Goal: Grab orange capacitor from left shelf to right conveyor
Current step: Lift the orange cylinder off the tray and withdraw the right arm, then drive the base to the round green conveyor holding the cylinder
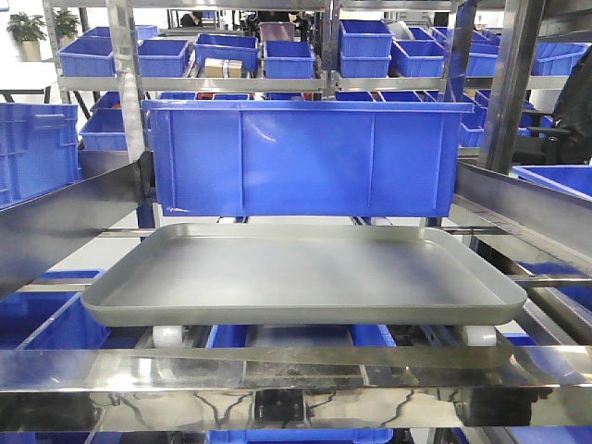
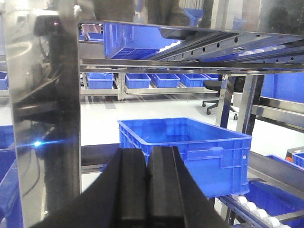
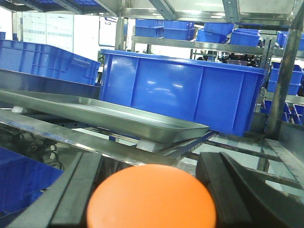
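Holding the orange capacitor (image 3: pixel 151 197) clamped between its black fingers (image 3: pixel 71 190), the right gripper (image 3: pixel 150 164) points level toward the grey tray (image 3: pixel 109 114), just before its near edge. A blue bin (image 3: pixel 180 92) stands behind the tray. The left gripper (image 2: pixel 148 178) has its fingers pressed together and faces a blue crate (image 2: pixel 190 147). The label on a cardboard box (image 1: pixel 222 67) is too small to read.

On my front view a gray metal tray (image 1: pixel 305 268) fills the middle of the frame. Just behind it, across the upper middle, I see a big blue bin (image 1: pixel 305 157). Far back, upper left, a cardboard box (image 1: pixel 222 67) sits between smaller blue bins (image 1: pixel 166 55), with a potted plant (image 1: pixel 26 28) in the corner. My left wrist view shows an office chair (image 2: pixel 214 97) right of centre.
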